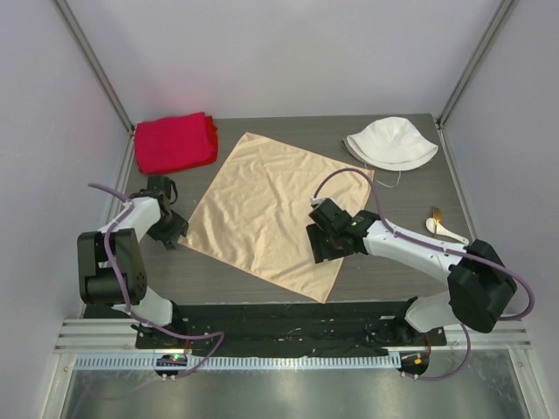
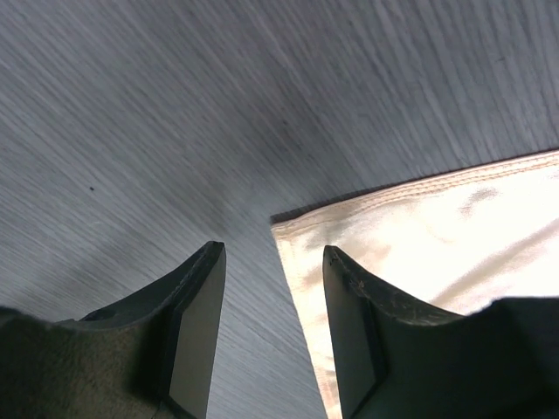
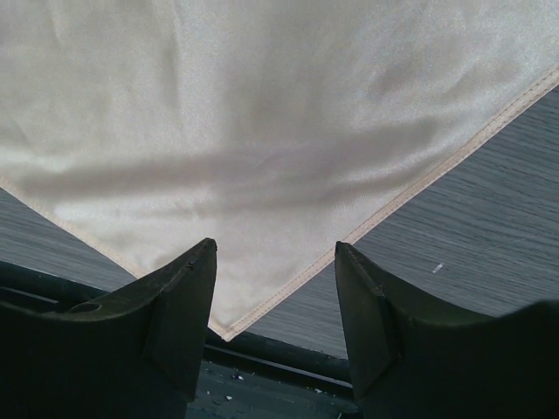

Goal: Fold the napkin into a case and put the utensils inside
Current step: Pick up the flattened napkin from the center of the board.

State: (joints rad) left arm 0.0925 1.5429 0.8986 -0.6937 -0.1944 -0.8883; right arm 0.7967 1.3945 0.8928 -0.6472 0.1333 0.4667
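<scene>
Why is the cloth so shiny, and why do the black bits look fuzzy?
Right wrist view: the satin napkin gleams under the light, with a soft shadow band across it. Left wrist view: the left gripper looks soft-edged, sitting very near the camera. Top view: evenly lit, sharp.

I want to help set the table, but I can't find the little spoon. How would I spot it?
Find the white bucket hat at the far right corner of the table. Come toward the near edge along the right side: the spoon lies on bare wood just before the right arm. It is tiny and white, far smaller than the hat, and well off the big peach napkin.
</scene>
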